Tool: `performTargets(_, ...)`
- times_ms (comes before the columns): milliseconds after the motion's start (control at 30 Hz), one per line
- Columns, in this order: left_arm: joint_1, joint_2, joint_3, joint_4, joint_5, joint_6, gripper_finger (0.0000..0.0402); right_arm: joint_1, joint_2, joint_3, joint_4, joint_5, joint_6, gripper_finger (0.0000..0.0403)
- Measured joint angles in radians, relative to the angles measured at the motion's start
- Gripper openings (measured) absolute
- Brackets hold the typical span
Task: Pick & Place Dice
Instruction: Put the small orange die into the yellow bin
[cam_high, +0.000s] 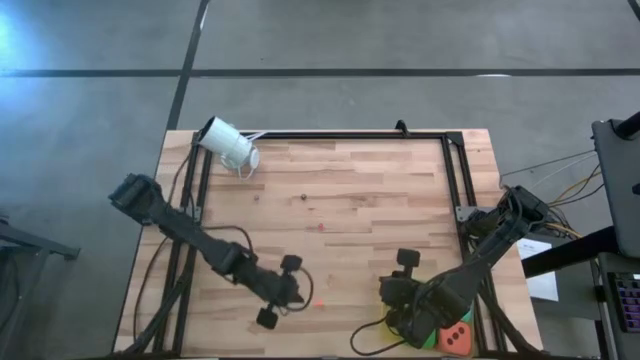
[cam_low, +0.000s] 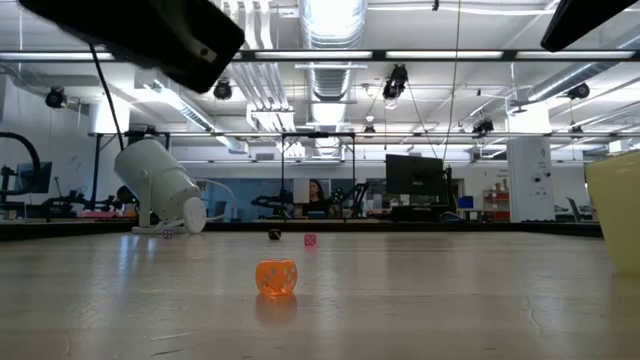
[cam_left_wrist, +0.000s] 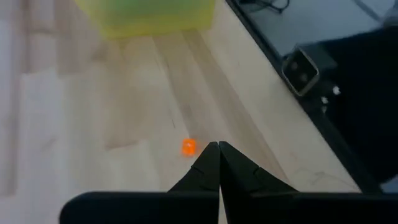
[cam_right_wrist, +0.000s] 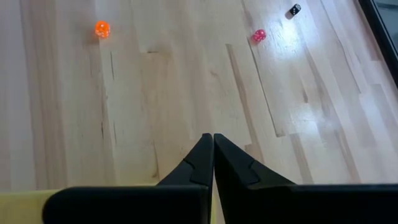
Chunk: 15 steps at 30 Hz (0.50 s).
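Both pincers shut and empty, right pincer over the yellow bin holding the orange-red die, left pincer beside a small orange die on the worktop.

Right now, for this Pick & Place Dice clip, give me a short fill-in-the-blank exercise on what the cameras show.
1. In the left wrist view, the left gripper has its fingers ____.
2. The small die lying on the wood just ahead of that gripper is ____ in colour.
3. In the right wrist view, the pink die lies nearer to the ____ die than to the die near the left gripper.
4. The white camera sits at a far ____ of the table.

Missing words: shut; orange; black; corner
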Motion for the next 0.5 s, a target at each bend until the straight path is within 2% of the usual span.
performTargets(133, -0.026, 0.077, 0.009, 0.056, -0.001, -0.012, 0.0002, 0.0, 0.0, 0.0, 0.001, 0.0, 0.0, 0.0008)
performTargets(500, -0.027, 0.233, 0.107, 0.032, 0.022, 0.011, 0.0002, 0.001, 0.0, 0.0, 0.002, 0.006, 0.0, 0.0008)
